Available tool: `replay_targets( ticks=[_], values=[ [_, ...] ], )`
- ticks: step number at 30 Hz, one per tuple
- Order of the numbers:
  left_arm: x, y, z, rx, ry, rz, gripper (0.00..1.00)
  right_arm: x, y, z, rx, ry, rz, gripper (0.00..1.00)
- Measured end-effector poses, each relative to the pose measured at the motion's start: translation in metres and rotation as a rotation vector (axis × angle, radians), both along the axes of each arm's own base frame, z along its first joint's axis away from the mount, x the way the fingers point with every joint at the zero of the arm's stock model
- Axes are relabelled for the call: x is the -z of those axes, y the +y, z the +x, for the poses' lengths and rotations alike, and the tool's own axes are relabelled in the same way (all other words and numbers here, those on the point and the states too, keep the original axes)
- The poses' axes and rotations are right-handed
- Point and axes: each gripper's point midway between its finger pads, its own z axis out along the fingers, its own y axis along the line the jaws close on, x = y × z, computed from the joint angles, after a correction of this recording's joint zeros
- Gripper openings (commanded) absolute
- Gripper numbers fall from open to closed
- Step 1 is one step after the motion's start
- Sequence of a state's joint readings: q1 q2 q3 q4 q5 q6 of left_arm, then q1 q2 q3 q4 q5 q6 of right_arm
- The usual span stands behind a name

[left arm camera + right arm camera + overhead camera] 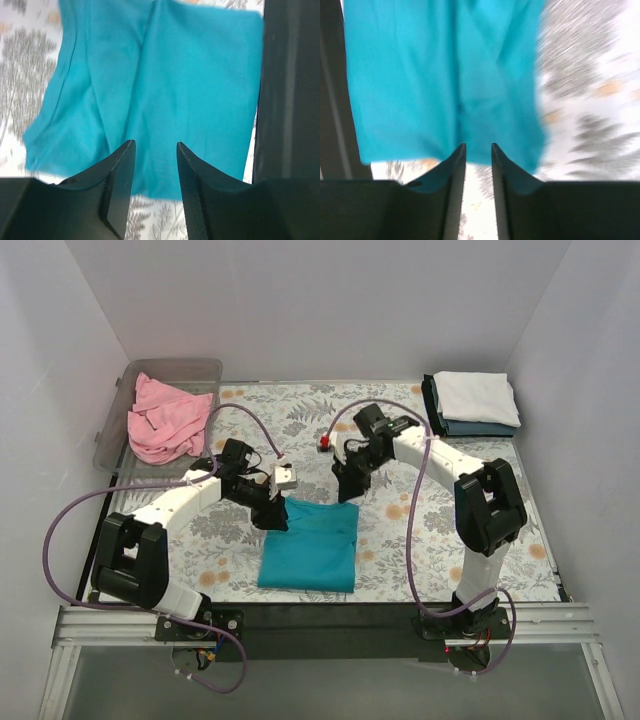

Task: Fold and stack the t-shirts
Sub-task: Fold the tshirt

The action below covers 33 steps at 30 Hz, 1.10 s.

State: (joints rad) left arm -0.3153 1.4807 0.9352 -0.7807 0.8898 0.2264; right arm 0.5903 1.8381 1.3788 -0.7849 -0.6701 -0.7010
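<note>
A teal t-shirt (310, 545) lies folded into a rectangle on the floral cloth at the front middle; it also shows in the left wrist view (160, 95) and the right wrist view (445, 80). My left gripper (272, 518) is open and empty at the shirt's far left corner (155, 145). My right gripper (347, 490) is open and empty just above the shirt's far edge (478, 146). A pink t-shirt (165, 420) lies crumpled in the bin. A white t-shirt (477, 397) lies folded on a dark grey-blue one (480, 427) at the back right.
A clear plastic bin (193, 371) stands at the back left. A small red cable plug sits on my right gripper's wrist camera. Purple cables loop from both arms. White walls enclose the table on three sides.
</note>
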Motion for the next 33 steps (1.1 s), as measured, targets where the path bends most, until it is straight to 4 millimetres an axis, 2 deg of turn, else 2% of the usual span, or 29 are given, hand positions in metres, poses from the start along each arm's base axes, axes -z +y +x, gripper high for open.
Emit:
replay_targets(
  ticks=[3,5,6,8,14,16,23,26,30,31,33],
  values=[
    [-0.008,-0.022,-0.004,0.063,-0.055,-0.029,0.40,-0.034,0.018,0.042,0.089,-0.002,0.102,0.22],
    [-0.010,-0.036,-0.005,0.102,-0.091,-0.047,0.40,-0.046,0.030,0.057,0.127,0.036,0.161,0.12],
    [-0.010,-0.040,-0.005,0.116,-0.102,-0.054,0.41,-0.046,0.034,0.059,0.139,0.077,0.176,0.10],
    [-0.006,-0.048,-0.004,0.138,-0.114,-0.059,0.43,-0.039,0.045,0.056,0.157,0.188,0.191,0.02],
    [0.022,-0.059,0.004,0.159,-0.105,-0.014,0.44,0.013,0.058,0.042,0.242,0.492,0.127,0.01],
    [0.027,-0.061,0.004,0.167,-0.106,-0.004,0.44,0.018,0.061,0.040,0.265,0.551,0.121,0.01],
    [0.041,-0.068,-0.001,0.199,-0.099,0.022,0.42,0.016,0.067,0.032,0.288,0.650,0.151,0.01],
    [0.048,-0.068,-0.004,0.201,-0.072,0.032,0.38,0.019,0.067,0.029,0.298,0.680,0.146,0.01],
    [0.056,-0.068,-0.007,0.199,-0.044,0.044,0.20,0.026,0.068,0.027,0.308,0.713,0.140,0.01],
    [0.056,-0.068,-0.007,0.198,-0.042,0.045,0.13,0.029,0.068,0.026,0.310,0.723,0.135,0.01],
    [0.056,-0.068,-0.007,0.201,-0.042,0.044,0.08,0.036,0.069,0.025,0.314,0.738,0.126,0.01]
  ],
)
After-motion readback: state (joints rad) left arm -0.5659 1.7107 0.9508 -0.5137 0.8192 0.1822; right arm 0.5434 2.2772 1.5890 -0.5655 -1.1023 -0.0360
